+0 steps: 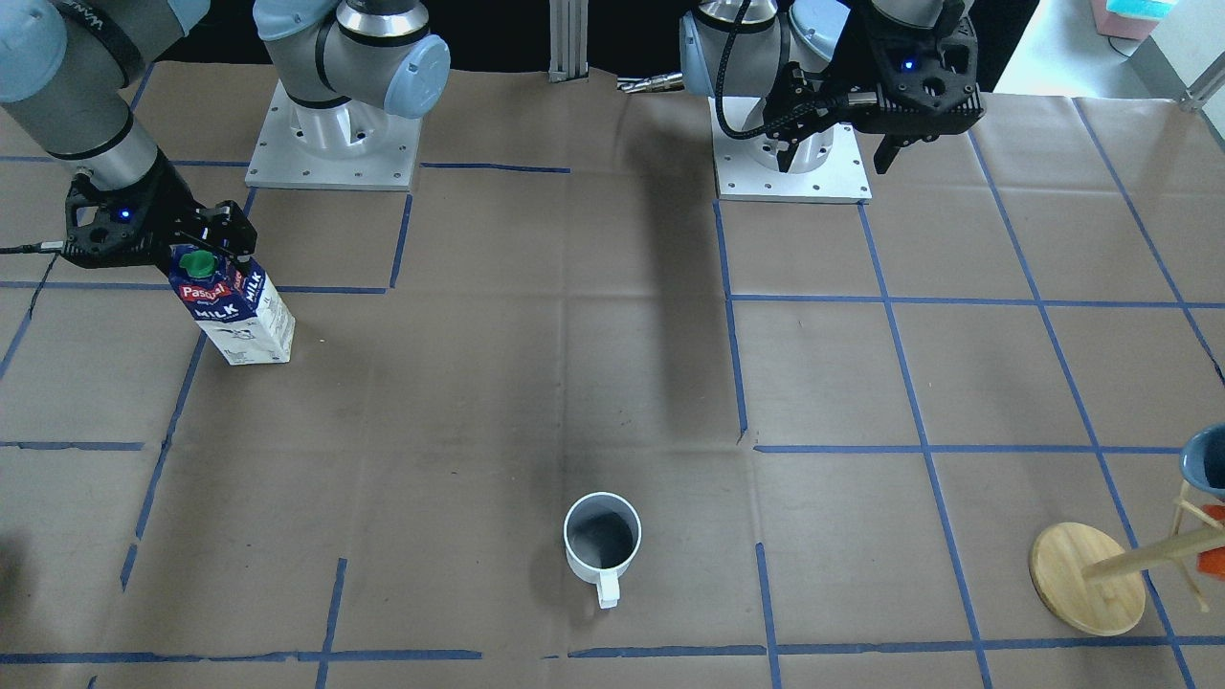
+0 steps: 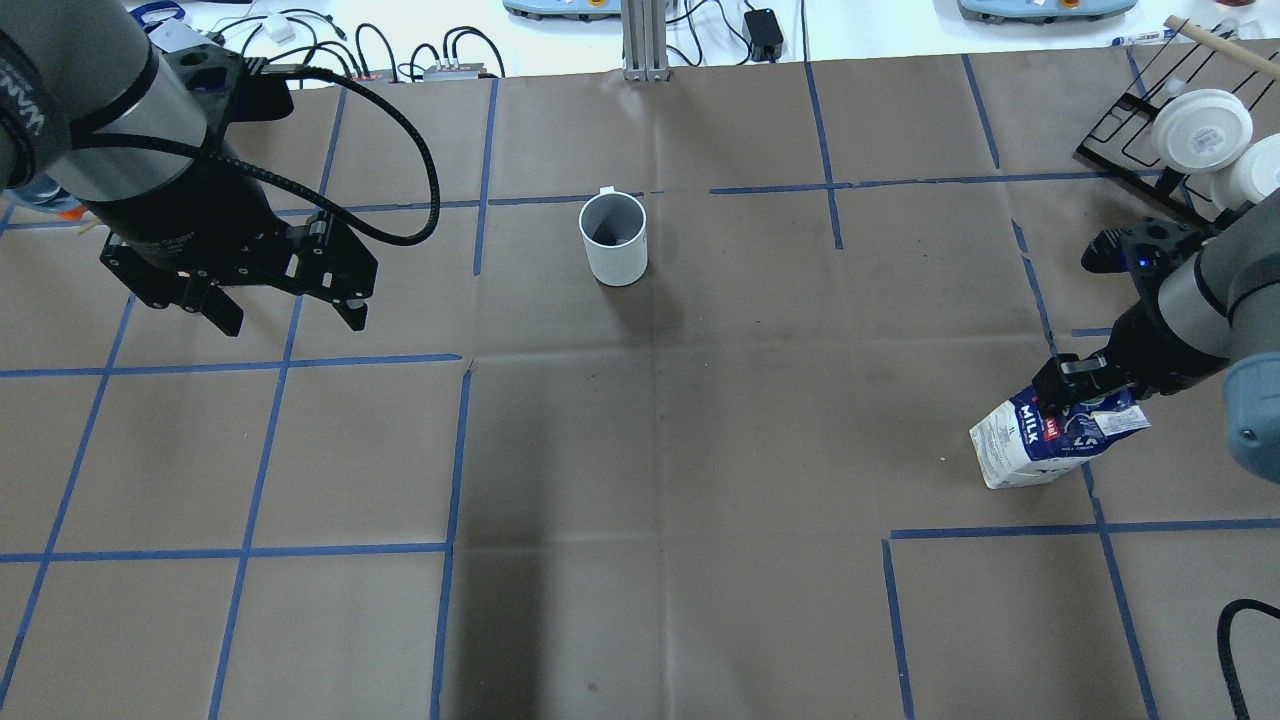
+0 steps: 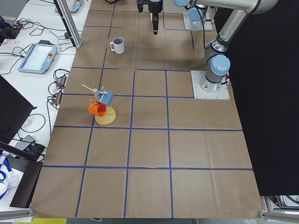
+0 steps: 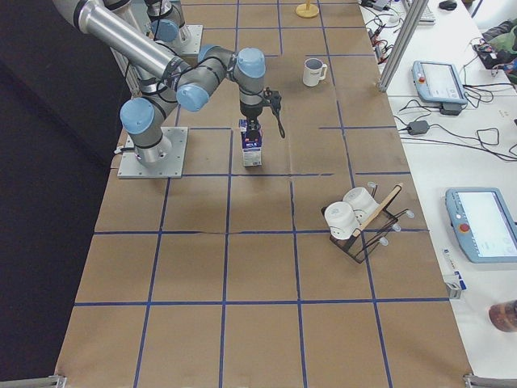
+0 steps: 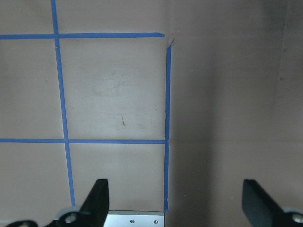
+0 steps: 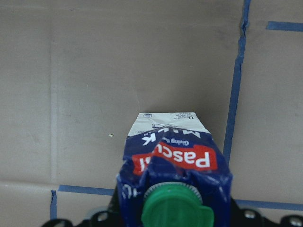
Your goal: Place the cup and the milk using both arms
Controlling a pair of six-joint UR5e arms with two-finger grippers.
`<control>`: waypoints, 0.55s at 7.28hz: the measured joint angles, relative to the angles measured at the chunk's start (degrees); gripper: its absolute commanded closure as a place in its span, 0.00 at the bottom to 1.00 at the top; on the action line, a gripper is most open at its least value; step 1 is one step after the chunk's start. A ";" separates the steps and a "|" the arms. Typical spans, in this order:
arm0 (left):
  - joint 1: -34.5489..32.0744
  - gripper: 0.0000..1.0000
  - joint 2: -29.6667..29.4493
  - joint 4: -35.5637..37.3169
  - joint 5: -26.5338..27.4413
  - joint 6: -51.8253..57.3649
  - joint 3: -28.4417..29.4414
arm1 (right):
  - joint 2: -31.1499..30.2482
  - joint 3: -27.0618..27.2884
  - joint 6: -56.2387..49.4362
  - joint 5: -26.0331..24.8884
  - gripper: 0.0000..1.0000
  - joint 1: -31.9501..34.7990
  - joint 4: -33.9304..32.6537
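Observation:
The milk is a blue and red carton with a green cap, tilted a little, on the table's right side in the overhead view. My right gripper is closing around its gable top; the right wrist view shows the carton between the jaws. I cannot tell whether its base touches the paper. The cup is a white mug with a dark inside, upright at the far middle, its handle pointing away from me. My left gripper is open and empty, high over the table, left of the cup.
A wooden mug tree with a blue and an orange mug stands at the far left. A black wire rack with white cups sits at the far right. Brown paper with blue tape lines covers the table. The arm base plates are near me.

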 measured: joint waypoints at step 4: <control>-0.04 0.00 -0.82 0.27 0.24 -0.39 -0.49 | 0.12 -4.76 0.50 0.04 0.60 0.23 0.45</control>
